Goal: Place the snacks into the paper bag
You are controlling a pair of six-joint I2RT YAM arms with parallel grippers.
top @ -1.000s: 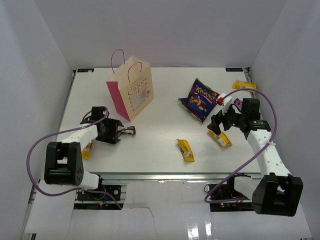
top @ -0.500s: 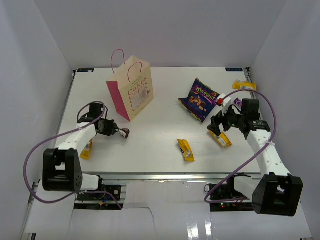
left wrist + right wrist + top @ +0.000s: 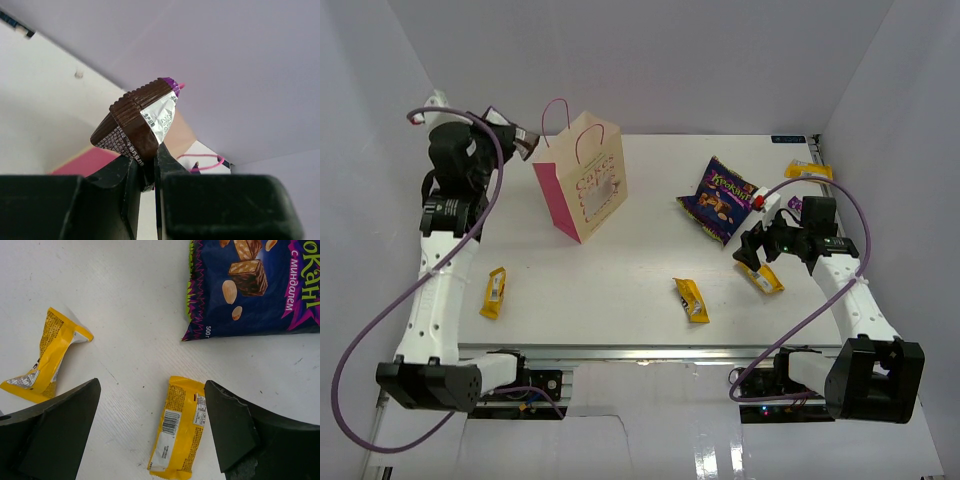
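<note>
My left gripper point(image 3: 516, 130) is raised high at the back left, shut on a dark brown wrapped bar point(image 3: 527, 135) point(image 3: 140, 120) that sticks out past its fingertips. The bar hangs just left of the top of the beige and pink paper bag point(image 3: 582, 182), whose pink side point(image 3: 95, 160) shows behind the jaws. At the right, my right gripper point(image 3: 757, 258) point(image 3: 151, 390) stands open low over a yellow bar point(image 3: 767, 278) point(image 3: 182, 435), with a finger on each side of it. The purple-blue cookie bag point(image 3: 720, 200) point(image 3: 260, 285) lies just beyond.
Another yellow bar point(image 3: 691, 299) point(image 3: 47, 357) lies near the table's front middle. A third point(image 3: 494, 292) lies at the left by the left arm. A yellow bar point(image 3: 807, 171) and a small purple bar point(image 3: 796, 204) sit at the far right. White walls enclose the table.
My left gripper shut on the brown bar on the table, then lifted it up and back to beside the bag's top. The right arm has barely moved.
</note>
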